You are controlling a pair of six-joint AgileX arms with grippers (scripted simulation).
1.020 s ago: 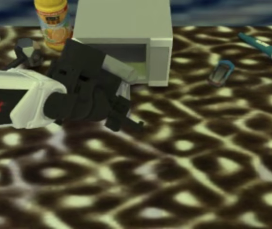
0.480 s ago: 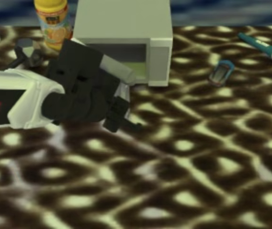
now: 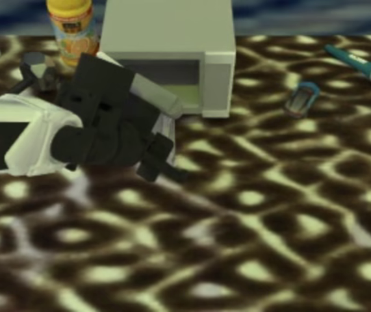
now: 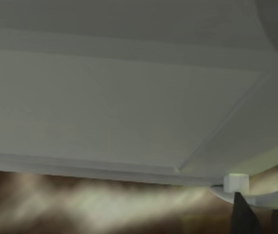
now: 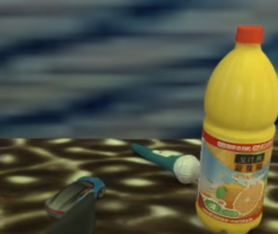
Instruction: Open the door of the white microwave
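The white microwave (image 3: 166, 29) stands at the back of the table, left of centre. Its door (image 3: 159, 94) is swung partly out toward the left, and the pale greenish interior (image 3: 186, 91) shows. My left gripper (image 3: 162, 153) is at the door's free edge, shut on the pale handle (image 3: 167, 125). In the left wrist view the door panel (image 4: 119, 107) fills most of the picture, with one dark finger (image 4: 243, 217) below a small white handle block (image 4: 236, 183). My right gripper (image 5: 75, 222) is parked outside the top view.
An orange juice bottle (image 3: 71, 29) and a dark object (image 3: 36, 73) sit left of the microwave. To its right lie a blue toy car (image 3: 302, 97) and a teal microphone (image 3: 359, 63). A yellow bottle (image 5: 238, 136) stands close in the right wrist view.
My left gripper has moved a little to the left with the handle. The door has swung slightly wider.
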